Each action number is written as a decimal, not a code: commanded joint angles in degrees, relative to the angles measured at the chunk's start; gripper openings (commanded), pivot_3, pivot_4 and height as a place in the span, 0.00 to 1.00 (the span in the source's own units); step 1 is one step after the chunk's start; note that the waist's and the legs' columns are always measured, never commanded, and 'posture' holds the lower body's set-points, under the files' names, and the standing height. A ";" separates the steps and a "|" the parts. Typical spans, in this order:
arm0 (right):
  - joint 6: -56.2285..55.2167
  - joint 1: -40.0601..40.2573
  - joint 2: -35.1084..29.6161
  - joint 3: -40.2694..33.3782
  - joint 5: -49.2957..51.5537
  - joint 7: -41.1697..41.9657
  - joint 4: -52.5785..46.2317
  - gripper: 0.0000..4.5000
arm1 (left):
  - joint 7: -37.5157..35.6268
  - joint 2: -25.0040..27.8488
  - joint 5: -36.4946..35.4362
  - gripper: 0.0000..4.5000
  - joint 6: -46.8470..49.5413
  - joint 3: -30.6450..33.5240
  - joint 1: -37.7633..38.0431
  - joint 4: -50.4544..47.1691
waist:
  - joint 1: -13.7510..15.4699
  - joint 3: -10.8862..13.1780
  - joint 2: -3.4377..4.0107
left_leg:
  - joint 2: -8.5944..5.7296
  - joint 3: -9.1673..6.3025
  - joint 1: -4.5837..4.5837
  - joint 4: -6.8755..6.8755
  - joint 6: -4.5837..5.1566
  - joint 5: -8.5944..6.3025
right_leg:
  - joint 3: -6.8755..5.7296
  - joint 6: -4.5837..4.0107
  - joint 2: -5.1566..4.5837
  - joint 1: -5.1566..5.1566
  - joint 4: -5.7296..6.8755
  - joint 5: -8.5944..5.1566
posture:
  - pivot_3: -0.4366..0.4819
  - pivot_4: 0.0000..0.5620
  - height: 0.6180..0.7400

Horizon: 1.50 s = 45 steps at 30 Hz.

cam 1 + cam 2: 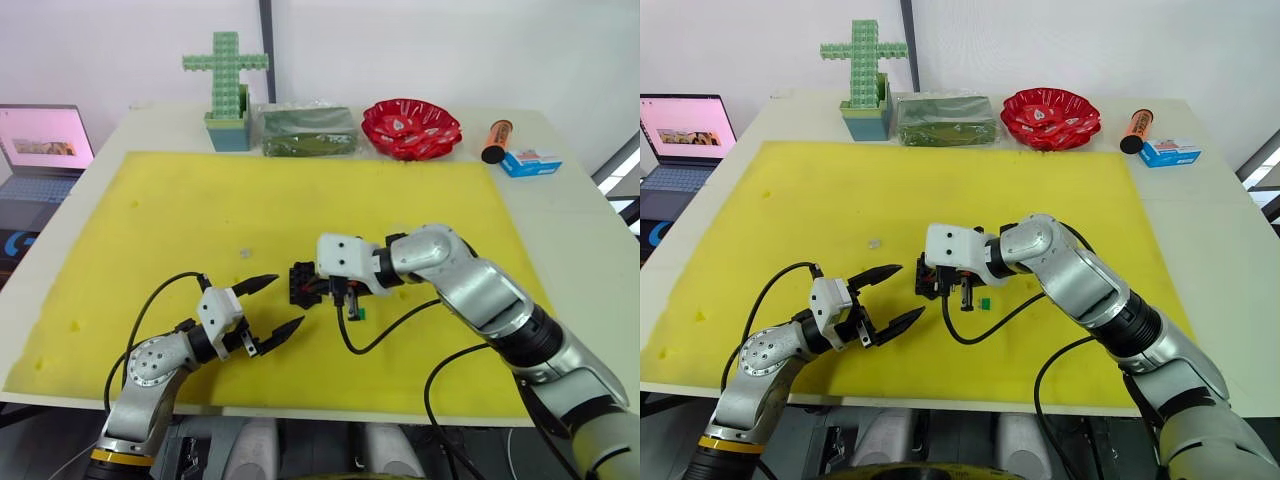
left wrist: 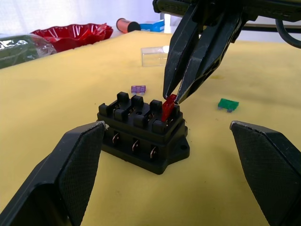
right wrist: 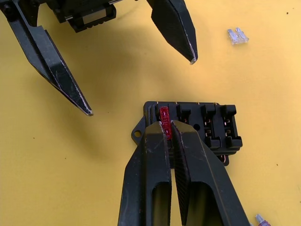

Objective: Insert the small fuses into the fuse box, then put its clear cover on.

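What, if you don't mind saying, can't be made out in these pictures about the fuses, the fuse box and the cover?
- Red fuse: how deep it sits in the fuse box is unclear; the slot hides its lower part.
- Purple fuse: cut off by the right wrist view's edge.
- Clear cover: too faint and small in the head views.
- Grey-white fuse: markings too small.

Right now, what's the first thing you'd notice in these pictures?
The right claw pinching a red fuse into an end slot of the black fuse box, mid-way across the yellow mat. The left claw waits open beside the box. Green, purple and grey-white fuses lie loose on the mat nearby.
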 commanded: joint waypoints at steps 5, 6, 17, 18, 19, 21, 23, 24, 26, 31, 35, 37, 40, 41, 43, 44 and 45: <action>-1.21 -0.08 0.07 1.66 -1.39 0.40 0.50 0.00 | 1.25 0.41 -0.22 0.99 1.26 -0.76 -0.20 -3.13 | 0.00 0.00 0.00 | 0.00 0.00 0.00 0.00 0.00 0.00 | 0.00 0.00 0.00 0.01 0.00 0.00 | 0.48 0.27 1.00; -1.34 -0.09 0.08 1.82 -1.51 0.45 0.63 0.00 | 1.32 0.45 -0.25 0.99 1.44 -0.76 -0.20 -3.30 | 0.00 0.00 0.00 | 0.00 0.00 0.00 0.00 0.00 0.00 | 0.00 0.00 0.00 0.01 0.00 0.00 | 0.48 0.27 1.00; -1.36 0.89 -0.01 2.22 -1.93 0.32 2.12 0.00 | 2.05 0.48 -0.32 0.99 2.89 -0.74 -0.88 -4.11 | 0.02 -0.01 0.00 | 0.00 0.00 0.03 0.00 0.00 0.00 | 0.00 0.00 0.00 0.03 0.00 0.00 | 0.48 0.27 1.00; -1.23 1.01 -0.01 1.96 -1.76 0.24 2.10 0.00 | 2.10 0.50 -0.30 0.99 2.91 -0.74 -0.94 -4.08 | 0.02 -0.01 0.00 | 0.00 0.00 0.04 0.00 0.00 0.00 | 0.00 -0.01 0.00 0.04 0.00 0.00 | 0.48 0.27 1.00; -1.09 1.12 -0.01 1.72 -1.62 0.14 2.04 0.00 | 2.13 0.53 -0.30 0.99 2.93 -0.76 -0.96 -4.05 | 0.02 -0.01 0.00 | 0.00 0.00 0.04 0.00 0.00 0.00 | 0.00 -0.01 0.00 0.04 0.00 0.00 | 0.48 0.27 1.00; -0.46 1.33 0.04 1.09 -1.17 -0.02 1.76 0.00 | 2.17 0.54 -0.27 0.99 2.92 -0.81 -0.95 -3.99 | -0.01 -0.02 0.01 | 0.00 0.00 0.04 0.00 0.00 0.00 | 0.00 -0.01 0.00 0.04 0.00 -0.01 | 0.48 0.27 1.00; 0.76 1.36 0.28 0.17 -0.26 -0.07 1.32 0.00 | 2.13 0.54 -0.28 0.99 2.90 -0.86 -0.96 -3.91 | 0.02 -0.02 0.01 | 0.00 -0.01 0.05 0.00 0.00 0.00 | 0.00 -0.01 0.00 0.04 0.00 -0.01 | 0.48 0.27 1.00; 1.53 1.32 0.43 -0.33 0.29 -0.06 1.08 0.00 | 2.09 0.55 -0.29 0.99 2.89 -0.88 -0.95 -3.86 | 0.02 -0.02 0.01 | 0.00 -0.01 0.04 0.00 0.00 0.00 | 0.00 -0.01 0.00 0.04 0.00 -0.01 | 0.48 0.27 1.00; 2.89 1.15 0.68 -1.15 1.23 -0.13 0.90 0.00 | 1.98 0.56 -0.32 0.99 2.85 -0.93 -0.99 -3.80 | 0.04 -0.02 0.01 | 0.00 0.00 0.04 0.00 0.00 0.00 | 0.00 -0.01 -0.01 0.04 0.00 -0.01 | 0.48 0.27 1.00; 3.18 1.39 0.66 -1.07 1.20 -0.80 1.74 0.00 | 1.77 0.43 -0.24 0.99 2.76 -1.04 -1.37 -3.51 | 0.05 -0.02 0.01 | 0.00 -0.01 0.04 0.00 0.00 0.00 | 0.00 -0.02 -0.01 0.04 0.00 -0.01 | 0.48 0.27 1.00; 1.68 2.08 0.13 0.28 0.16 -0.91 1.69 0.00 | 1.56 0.50 -0.16 0.99 2.50 -0.97 -1.33 -3.15 | 0.04 -0.02 0.01 | 0.00 -0.01 0.04 0.00 0.00 0.00 | 0.00 -0.02 -0.01 0.04 0.00 -0.01 | 0.48 0.27 1.00; 0.58 2.12 -0.11 0.48 -0.41 -1.02 1.82 0.00 | 1.41 0.57 -0.11 0.99 2.24 -0.86 -1.10 -2.95 | 0.02 -0.02 0.01 | 0.00 -0.01 0.04 0.00 0.00 0.00 | 0.00 -0.01 -0.01 0.04 0.00 -0.01 | 0.48 0.27 1.00; -0.70 2.03 0.27 -0.08 -0.38 -1.18 2.06 0.00 | 1.12 0.68 -0.08 0.99 1.85 -0.71 -0.55 -2.84 | 0.01 -0.02 0.01 | 0.00 0.00 0.04 0.00 0.00 0.00 | 0.00 -0.01 -0.01 0.03 0.00 -0.01 | 0.48 0.27 1.00; -1.04 2.03 0.44 -0.33 -0.21 -1.12 2.05 0.00 | 1.03 0.68 -0.05 0.99 1.71 -0.69 -0.39 -2.79 | 0.01 -0.02 0.01 | 0.00 0.00 0.04 0.00 0.00 0.00 | 0.00 -0.01 -0.01 0.04 0.00 -0.01 | 0.48 0.27 1.00; -1.37 2.01 0.73 -0.70 0.07 -1.11 1.94 0.06 | 0.95 0.64 -0.02 1.00 1.55 -0.66 -0.27 -2.67 | 0.01 -0.02 0.01 | 0.00 0.00 0.04 0.00 0.00 0.00 | 0.00 -0.01 -0.01 0.04 0.00 -0.01 | 0.48 0.27 1.00; -1.43 2.01 0.82 -0.82 0.14 -1.14 1.90 0.12 | 0.93 0.61 -0.02 1.00 1.52 -0.64 -0.27 -2.63 | 0.03 -0.02 0.01 | 0.00 0.00 0.04 0.00 0.00 0.00 | 0.00 -0.02 -0.01 0.03 0.00 -0.01 | 0.48 0.27 1.00; -1.59 1.99 0.93 -1.02 0.21 -1.18 1.76 0.16 | 0.89 0.56 0.00 1.00 1.42 -0.64 -0.32 -2.48 | 0.05 -0.02 0.01 | 0.00 -0.01 0.04 0.00 0.00 0.00 | 0.00 -0.02 -0.01 0.03 0.00 -0.01 | 0.48 0.27 1.00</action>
